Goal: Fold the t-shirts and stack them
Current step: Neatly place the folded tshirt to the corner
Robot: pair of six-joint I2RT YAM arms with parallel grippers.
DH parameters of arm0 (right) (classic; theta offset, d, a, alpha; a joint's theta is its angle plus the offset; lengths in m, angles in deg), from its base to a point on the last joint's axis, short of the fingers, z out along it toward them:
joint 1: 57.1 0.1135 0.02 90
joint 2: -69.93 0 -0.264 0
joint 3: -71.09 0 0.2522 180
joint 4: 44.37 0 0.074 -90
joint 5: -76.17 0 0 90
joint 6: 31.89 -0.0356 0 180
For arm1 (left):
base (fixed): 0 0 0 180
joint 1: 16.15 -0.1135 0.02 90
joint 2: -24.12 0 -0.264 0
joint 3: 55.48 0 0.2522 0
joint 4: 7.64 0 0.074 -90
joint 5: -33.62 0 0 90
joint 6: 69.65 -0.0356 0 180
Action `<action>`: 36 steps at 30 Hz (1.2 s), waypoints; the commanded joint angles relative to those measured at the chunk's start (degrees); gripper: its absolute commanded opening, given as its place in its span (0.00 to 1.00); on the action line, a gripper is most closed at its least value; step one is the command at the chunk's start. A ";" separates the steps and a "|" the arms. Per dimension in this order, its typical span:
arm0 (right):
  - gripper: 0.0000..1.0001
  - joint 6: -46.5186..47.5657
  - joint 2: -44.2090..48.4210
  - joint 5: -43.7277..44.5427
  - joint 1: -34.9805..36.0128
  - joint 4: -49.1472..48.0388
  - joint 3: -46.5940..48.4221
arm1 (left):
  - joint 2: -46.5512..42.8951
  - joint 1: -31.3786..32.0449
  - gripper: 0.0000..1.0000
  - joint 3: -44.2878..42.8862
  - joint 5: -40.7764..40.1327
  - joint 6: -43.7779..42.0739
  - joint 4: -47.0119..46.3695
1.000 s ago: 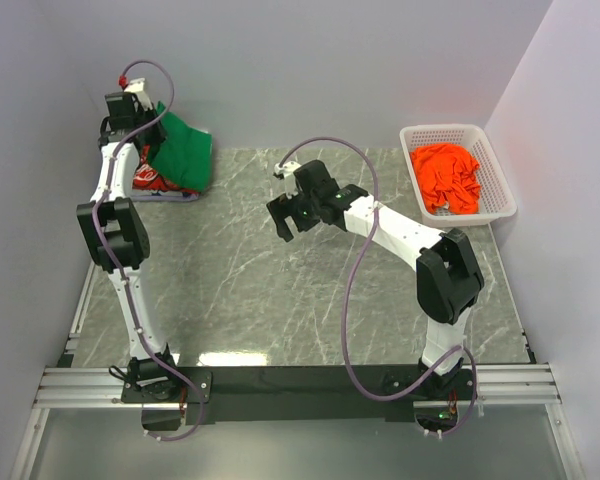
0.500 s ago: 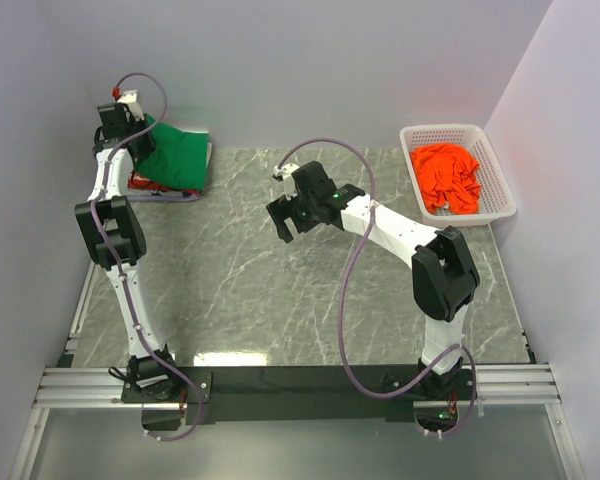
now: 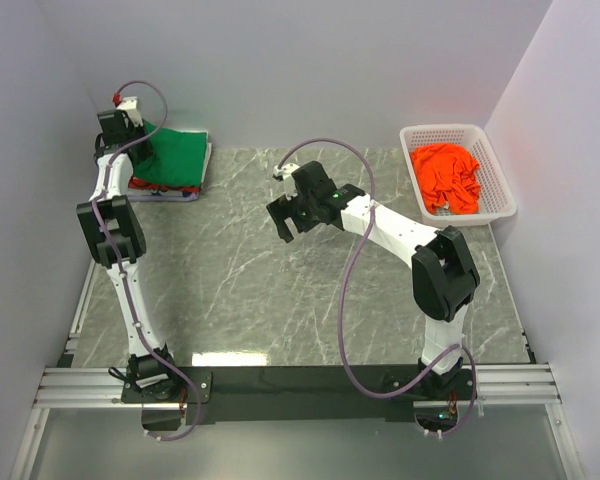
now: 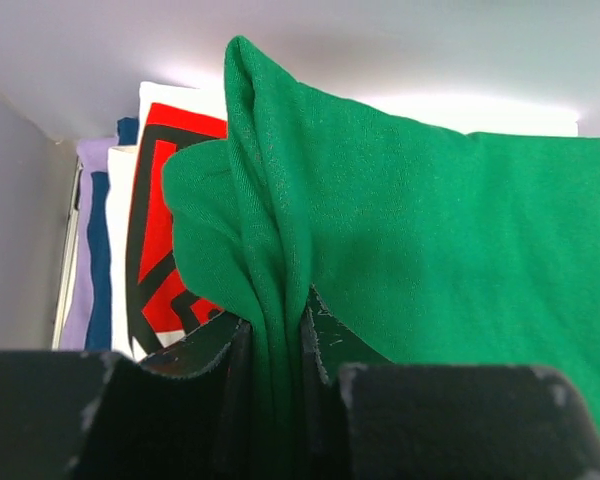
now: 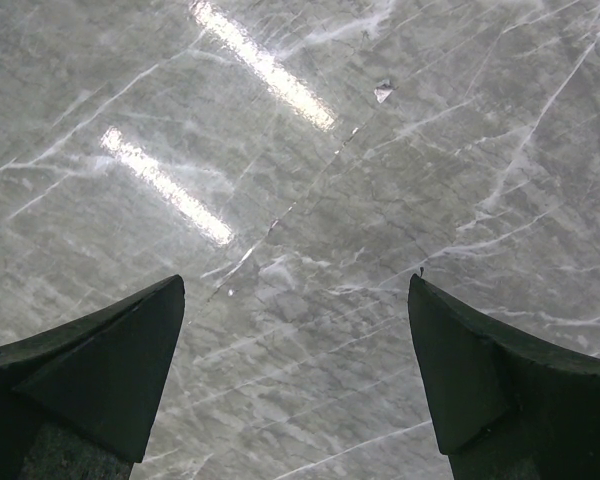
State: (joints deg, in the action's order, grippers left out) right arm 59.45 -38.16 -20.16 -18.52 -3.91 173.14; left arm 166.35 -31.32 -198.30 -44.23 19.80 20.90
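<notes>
We see the left gripper (image 4: 275,400) clamped on a fold of the bright green cotton t-shirt (image 4: 440,250), draped over the red printed t-shirt (image 4: 185,128) to build the stack at the far-left corner of the counter (image 3: 240,280); the right gripper (image 5: 295,380) hovers spread apart.

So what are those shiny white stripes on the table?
Right wrist view: they're lights reflecting off the glossy table. Top external view: the same glare by the near edge. Left wrist view: no glare, but the left gripper pinching the green t-shirt looks dark.
</notes>
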 commanded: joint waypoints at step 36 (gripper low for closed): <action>0.99 1.12 0.43 0.70 0.35 -0.24 0.92 | -20.24 -8.20 0.24 18.12 18.44 0.12 -4.77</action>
State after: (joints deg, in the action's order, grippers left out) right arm 60.07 -39.08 -19.46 -18.36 -3.69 173.71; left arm 149.54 -40.15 -184.07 -33.59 18.72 16.23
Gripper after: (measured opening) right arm 0.988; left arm 0.242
